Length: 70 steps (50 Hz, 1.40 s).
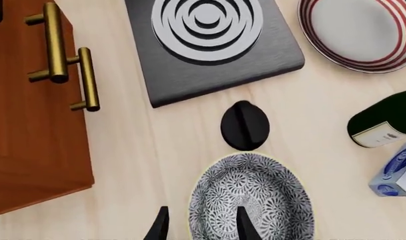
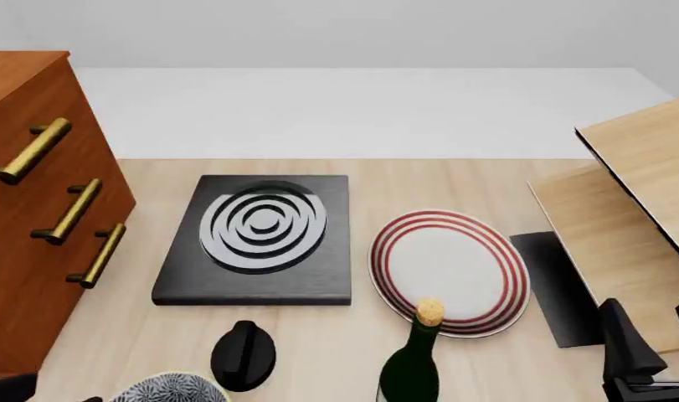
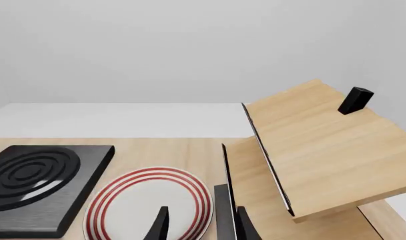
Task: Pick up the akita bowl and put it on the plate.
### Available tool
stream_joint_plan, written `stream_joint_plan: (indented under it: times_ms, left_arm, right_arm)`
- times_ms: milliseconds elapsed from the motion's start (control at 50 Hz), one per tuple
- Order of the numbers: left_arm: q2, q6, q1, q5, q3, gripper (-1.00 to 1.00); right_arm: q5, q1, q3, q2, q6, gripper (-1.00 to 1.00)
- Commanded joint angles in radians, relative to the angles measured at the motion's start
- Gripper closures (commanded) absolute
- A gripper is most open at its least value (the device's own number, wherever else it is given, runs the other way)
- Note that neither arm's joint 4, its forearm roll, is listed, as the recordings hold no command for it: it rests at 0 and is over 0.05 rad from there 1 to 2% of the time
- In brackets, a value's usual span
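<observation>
The akita bowl [image 1: 256, 195], black-and-white floral with a pale rim, sits on the table at the near edge; only its top shows in the front view [image 2: 172, 389]. My left gripper [image 1: 203, 227] is open just above it. One finger is over the bowl's inside and the other is outside its rim. The plate [image 2: 451, 272], white with red rings, lies right of centre, also seen by both wrist cameras [image 1: 363, 32] [image 3: 149, 205]. My right gripper [image 3: 203, 227] is open and empty at the near right [image 2: 657, 331], beside the plate's right edge.
A black slab with grey rings [image 2: 261, 239] lies left of the plate. A black knob [image 2: 244, 356] lies between slab and bowl. A dark bottle [image 2: 412, 360] stands before the plate, a blue-white carton [image 1: 396, 172] near it. A wooden cabinet [image 2: 38, 209] stands left, a wooden box [image 2: 640, 201] right.
</observation>
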Motion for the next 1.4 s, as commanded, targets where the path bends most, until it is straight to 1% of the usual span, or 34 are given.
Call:
stream_joint_plan:
  times_ms: [20,300,480,520,700,800,980,1220,1400]
  left_arm:
    - [-0.014,0.008,0.02,0.0,0.036,-1.0]
    - [-0.01,0.014,0.027,-0.018,0.073,-1.0]
    - [-0.008,0.023,0.048,-0.027,0.085,-1.0]
    - [-0.015,0.012,0.047,-0.024,0.092,-1.0]
    - [-0.011,0.025,0.065,-0.049,0.115,-1.0]
    - [-0.006,0.019,0.064,-0.059,0.121,-1.0]
    - [0.016,0.031,0.079,-0.089,0.123,-1.0]
    - [0.01,0.029,0.104,-0.102,0.154,-1.0]
    - [0.011,0.028,0.093,-0.121,0.183,-1.0]
  right_arm:
    - [0.0,0.0,0.0,0.0,0.0,-1.0]
    - [0.0,0.0,0.0,0.0,0.0,-1.0]
    - [0.0,0.0,0.0,0.0,0.0,-1.0]
    - [0.0,0.0,0.0,0.0,0.0,-1.0]
    - [0.0,0.0,0.0,0.0,0.0,-1.0]
    - [0.0,0.0,0.0,0.0,0.0,-1.0]
    - [0.0,0.0,0.0,0.0,0.0,-1.0]
    - [0.0,0.0,0.0,0.0,0.0,-1.0]
    - [0.0,0.0,0.0,0.0,0.0,-1.0]
